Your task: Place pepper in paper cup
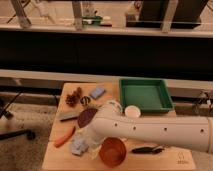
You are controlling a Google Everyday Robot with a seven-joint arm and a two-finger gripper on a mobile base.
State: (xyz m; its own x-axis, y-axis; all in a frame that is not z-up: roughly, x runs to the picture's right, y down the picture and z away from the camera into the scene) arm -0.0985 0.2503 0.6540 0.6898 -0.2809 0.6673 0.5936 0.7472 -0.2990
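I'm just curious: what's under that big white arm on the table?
The purple bowl shows partly beside the arm; whatever lies beneath is covered. Its gripper, open, hangs at the front left, just right of the pepper, partly hiding a bluish object.
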